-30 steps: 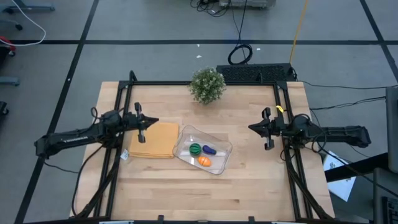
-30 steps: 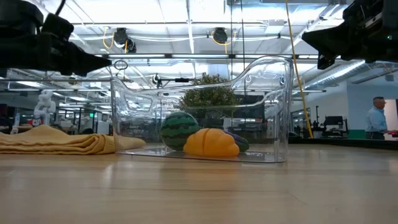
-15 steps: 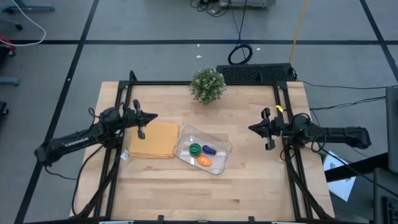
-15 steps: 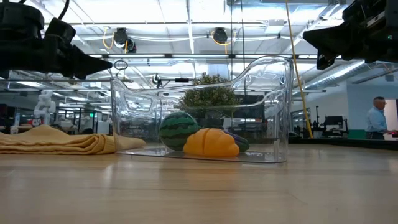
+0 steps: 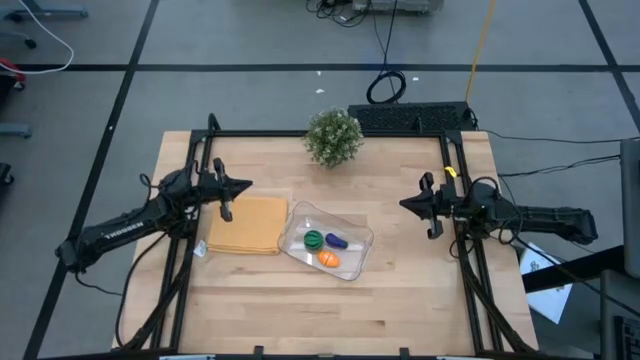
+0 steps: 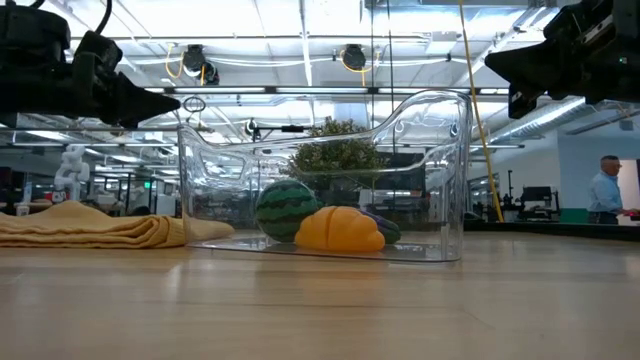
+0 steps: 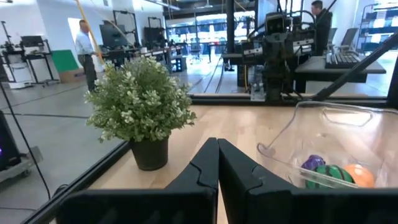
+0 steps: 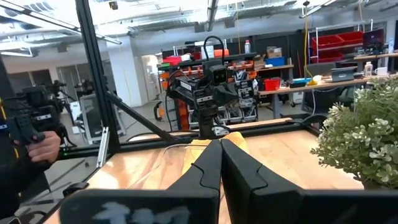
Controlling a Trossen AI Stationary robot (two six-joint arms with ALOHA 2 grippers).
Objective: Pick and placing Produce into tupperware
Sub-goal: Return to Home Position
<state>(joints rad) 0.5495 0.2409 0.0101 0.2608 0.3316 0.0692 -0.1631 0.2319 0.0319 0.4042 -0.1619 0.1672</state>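
Note:
The clear tupperware [image 5: 327,240] stands on the table's middle and holds all three produce pieces: the round green one [image 5: 313,239], the orange one [image 5: 329,260] and the purple one [image 5: 337,241]. In the low view the green piece [image 6: 286,208] and orange piece [image 6: 338,229] rest on the container's floor, with the purple piece [image 6: 383,227] behind them. My left gripper [image 5: 243,187] hovers shut over the table's left part, above the mat's far edge. My right gripper [image 5: 403,205] hovers shut at the right, apart from the container. Both show shut fingers in their wrist views [image 7: 217,163] [image 8: 221,159].
A folded tan-yellow mat [image 5: 248,225] lies left of the tupperware, touching its side. A bushy potted plant [image 5: 333,137] stands at the far edge's middle. The black frame rails [image 5: 455,200] run along both sides. Bare wood lies across the near half of the table [image 5: 330,310].
My left gripper has drawn slightly toward the table's far-left, away from the mat, staying shut. The right arm and the produce in the tupperware have kept still.

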